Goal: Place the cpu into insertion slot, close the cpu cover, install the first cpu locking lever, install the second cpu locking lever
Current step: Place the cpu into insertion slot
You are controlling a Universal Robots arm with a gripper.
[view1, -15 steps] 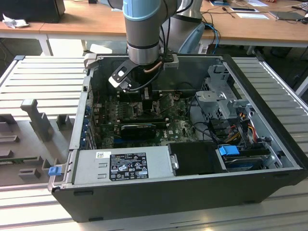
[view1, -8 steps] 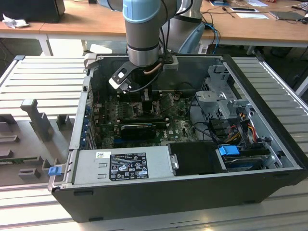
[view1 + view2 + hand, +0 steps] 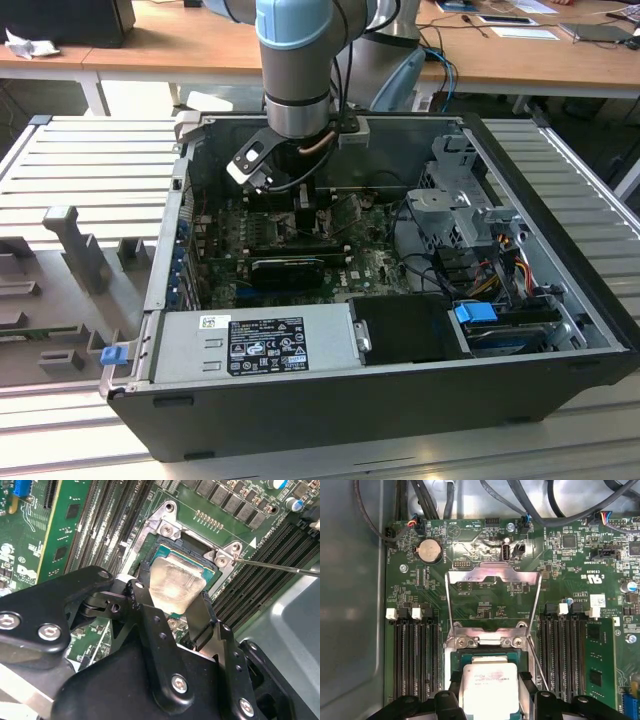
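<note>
My gripper (image 3: 172, 605) is shut on the cpu (image 3: 176, 582), a silvery square chip held between the two black fingers (image 3: 144, 592). The chip sits level over the insertion slot (image 3: 192, 541), whose black frame shows around its far edge; whether it is seated I cannot tell. In the first wrist view the cpu (image 3: 490, 687) lies between the fingertips (image 3: 454, 680), and the cpu cover (image 3: 492, 570) stands swung open beyond the socket. A thin locking lever (image 3: 280, 568) juts out sideways from the socket corner. In the exterior view the gripper (image 3: 305, 205) reaches down into the open computer case (image 3: 540, 180).
Long black memory slots (image 3: 415, 660) flank the socket on both sides, with a green module (image 3: 597, 655) in one. Cables (image 3: 425, 500) hang along the board's far edge. A power supply (image 3: 260, 340) and a drive cage (image 3: 450, 200) crowd the case.
</note>
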